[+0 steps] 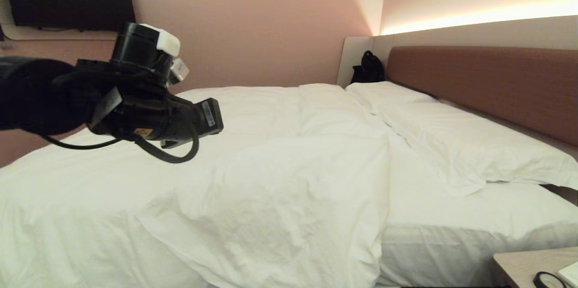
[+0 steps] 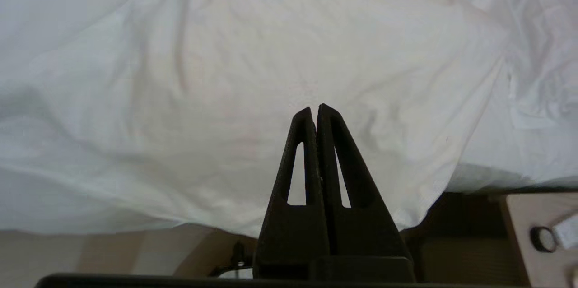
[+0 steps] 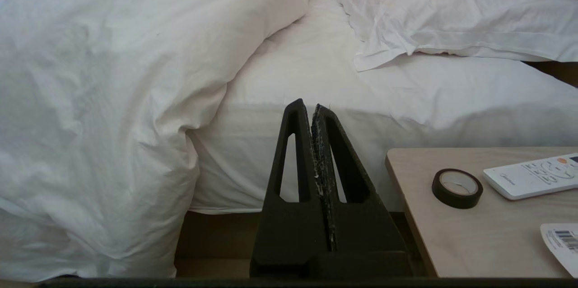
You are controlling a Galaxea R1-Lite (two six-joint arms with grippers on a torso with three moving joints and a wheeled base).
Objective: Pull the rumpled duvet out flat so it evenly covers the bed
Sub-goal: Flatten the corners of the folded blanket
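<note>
Bed (image 1: 474, 216): a wide double bed with a reddish-brown headboard (image 1: 487, 85); bare sheet shows in a strip between the quilt's edge and the pillows.
Duvet (image 1: 253, 179): bunched over the foot and middle of the bed, its near corner hanging over the side toward the robot, its top edge stopping well short of the pillows (image 1: 456, 139). It is puffy and creased, not yet flat.
Left arm: raised over the foot-side part of the duvet, well above the cloth in the head view.
Left gripper (image 2: 314, 108): fingers pressed together with nothing between them; in its wrist view it points at the hanging fold of the duvet without touching it.
Right gripper (image 3: 311, 106): closed and empty, parked low beside the bed, aimed at the gap between duvet and pillows.
Bedside table (image 3: 487, 216): just beside the bed, carrying a roll of tape (image 3: 457, 188) and a remote (image 3: 537, 176).
Step in hand: seemingly a reach toward the duvet, no grasp made.
Next move: probably spread the fingers, come down on the duvet's edge or corner, pinch a good fold, then draw it toward the headboard while keeping the far side from dragging off.
</note>
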